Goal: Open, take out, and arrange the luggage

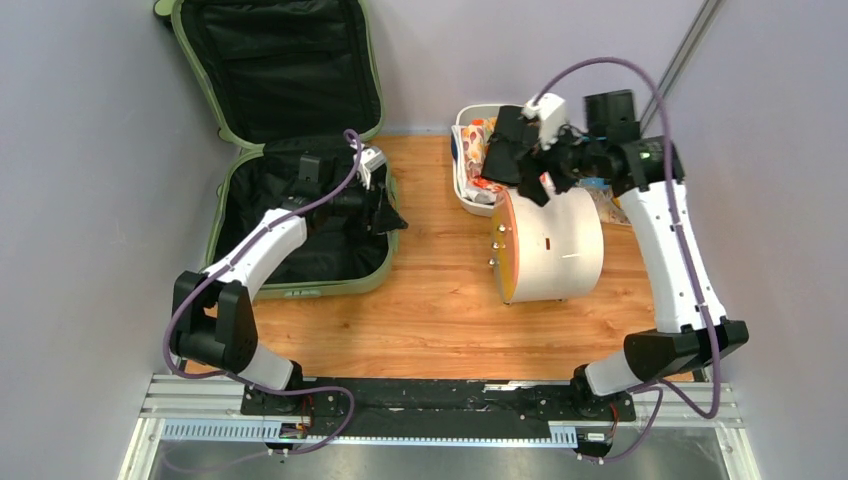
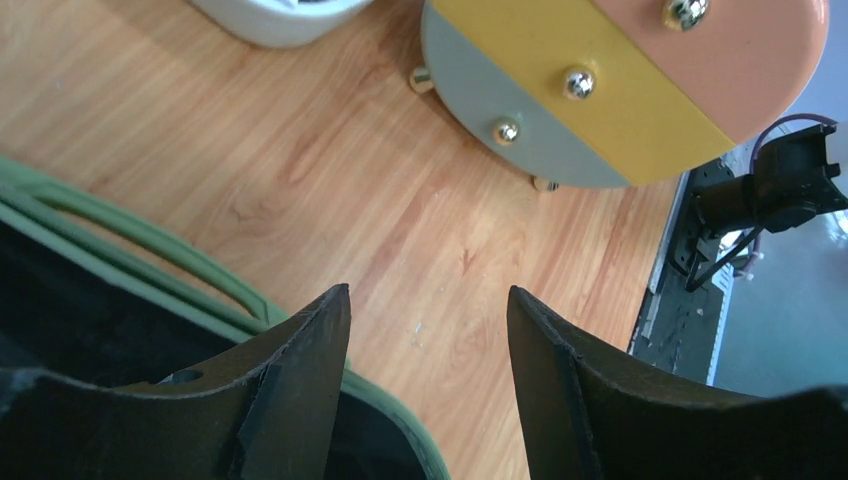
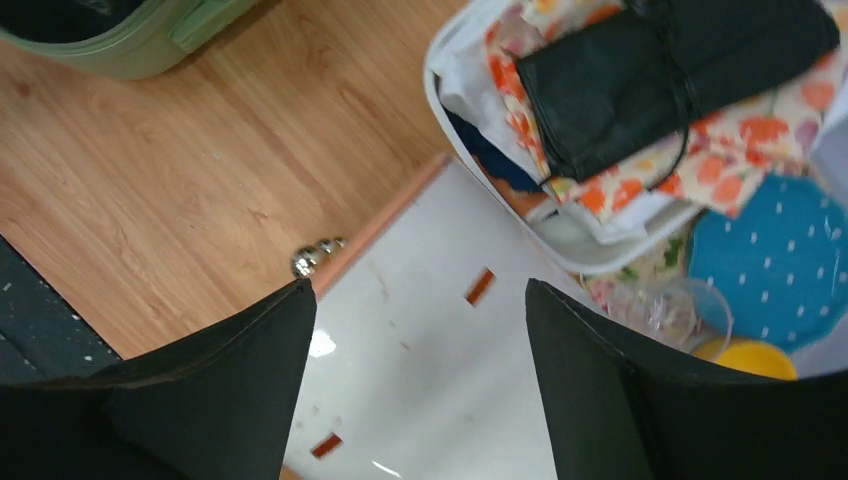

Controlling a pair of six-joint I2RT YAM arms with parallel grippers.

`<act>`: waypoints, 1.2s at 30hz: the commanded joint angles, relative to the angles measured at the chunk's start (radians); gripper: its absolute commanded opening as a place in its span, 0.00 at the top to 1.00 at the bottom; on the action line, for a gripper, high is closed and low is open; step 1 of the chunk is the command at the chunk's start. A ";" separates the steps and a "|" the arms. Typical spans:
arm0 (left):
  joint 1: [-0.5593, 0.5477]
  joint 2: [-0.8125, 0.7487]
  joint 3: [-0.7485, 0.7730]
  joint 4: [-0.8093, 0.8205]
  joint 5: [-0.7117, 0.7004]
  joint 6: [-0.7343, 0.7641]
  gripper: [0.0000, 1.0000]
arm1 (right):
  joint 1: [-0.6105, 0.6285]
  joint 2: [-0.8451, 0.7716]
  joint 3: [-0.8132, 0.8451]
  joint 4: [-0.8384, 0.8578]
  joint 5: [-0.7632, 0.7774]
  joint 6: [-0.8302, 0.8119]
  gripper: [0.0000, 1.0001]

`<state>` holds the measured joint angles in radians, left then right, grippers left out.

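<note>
The sage-green luggage [image 1: 320, 290] lies open at the left of the wooden table, its lid [image 1: 280, 70] leaning back against the wall and showing black lining. My left gripper [image 1: 390, 215] hovers over the right rim of the lower half. In the left wrist view that green rim [image 2: 150, 240] passes under the left gripper [image 2: 428, 292], which is open with only bare wood between the fingers. My right gripper [image 1: 525, 175] hangs open above the cream cylinder; in its own view the right gripper [image 3: 420, 285] holds nothing. A corner of the luggage [image 3: 130, 50] shows at upper left.
The cream cylinder [image 1: 560, 250] with an orange end [image 2: 600, 90] lies on its side mid-table. Behind it a white tub [image 1: 465, 190] holds floral cloth [image 3: 760, 130] and a black pouch [image 3: 640, 80]. A blue dotted item [image 3: 780, 260] and a clear cup [image 3: 670, 310] lie beside the tub.
</note>
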<state>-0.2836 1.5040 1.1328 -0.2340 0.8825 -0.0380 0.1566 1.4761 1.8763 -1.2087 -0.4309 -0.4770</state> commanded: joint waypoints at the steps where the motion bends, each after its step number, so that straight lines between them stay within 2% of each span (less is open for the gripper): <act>1: 0.021 -0.077 -0.037 -0.037 0.016 0.036 0.33 | 0.270 0.009 -0.043 0.107 0.246 -0.139 0.20; 3: 0.024 -0.106 -0.065 -0.039 -0.002 0.062 0.32 | 0.402 0.024 -0.072 0.127 0.314 -0.216 0.19; 7: 0.035 -0.137 -0.093 -0.045 -0.014 0.073 0.32 | 0.538 0.143 -0.082 0.111 0.467 -0.294 0.18; 12: 0.052 -0.151 -0.100 -0.062 -0.030 0.086 0.32 | 0.584 0.308 -0.037 0.038 0.530 -0.313 0.18; 16: 0.060 -0.151 -0.105 -0.060 -0.028 0.084 0.31 | 0.590 0.427 -0.046 -0.005 0.618 -0.342 0.17; 23: 0.060 -0.139 -0.096 -0.054 -0.024 0.079 0.31 | 0.569 0.507 -0.141 0.011 0.718 -0.342 0.16; 29: 0.060 -0.139 -0.091 -0.051 -0.025 0.079 0.31 | 0.500 0.492 -0.216 0.005 0.718 -0.324 0.17; 36: 0.061 -0.126 -0.081 -0.059 -0.024 0.081 0.31 | 0.442 0.376 -0.376 0.020 0.693 -0.330 0.17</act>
<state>-0.2276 1.3819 1.0325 -0.3035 0.8406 0.0223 0.6376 1.9575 1.5761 -1.1580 0.2379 -0.8074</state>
